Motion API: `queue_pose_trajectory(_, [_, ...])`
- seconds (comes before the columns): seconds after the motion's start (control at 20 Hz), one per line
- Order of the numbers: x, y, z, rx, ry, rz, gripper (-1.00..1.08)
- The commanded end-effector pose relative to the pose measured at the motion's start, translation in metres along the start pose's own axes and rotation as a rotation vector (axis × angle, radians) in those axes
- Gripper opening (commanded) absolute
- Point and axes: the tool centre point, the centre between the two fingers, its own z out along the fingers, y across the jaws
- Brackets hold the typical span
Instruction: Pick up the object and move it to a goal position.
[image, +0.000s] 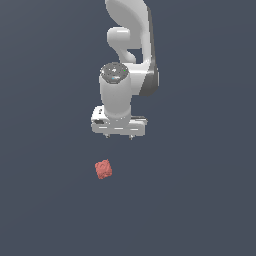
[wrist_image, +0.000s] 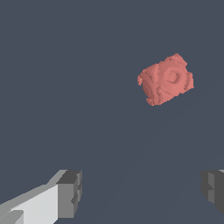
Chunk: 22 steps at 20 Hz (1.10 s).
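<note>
You see the white arm (image: 127, 60) upright over the dark bench (image: 200, 200), its tool (image: 119, 136) spread wide and holding nothing. The red-pink object (image: 103, 169) lies apart from it, toward the exterior view's left.

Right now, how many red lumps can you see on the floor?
1. The red lump lies alone on the dark floor, below the open pincer in the exterior view and slightly toward that view's left, not touching it. Nothing appears hidden.
</note>
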Motion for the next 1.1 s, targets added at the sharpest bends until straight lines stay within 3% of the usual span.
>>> queue_pose_trajectory(0.0, [0.0, 0.0, 0.0, 0.0, 0.0, 0.0, 1.0])
queue_pose_trajectory(0.6, [0.001, -0.003, -0.01, 0.007, 0.019, 0.025, 1.0])
queue_pose_trajectory(1.05, [0.016, 0.004, -0.002, 0.003, 0.018, -0.039, 1.0])
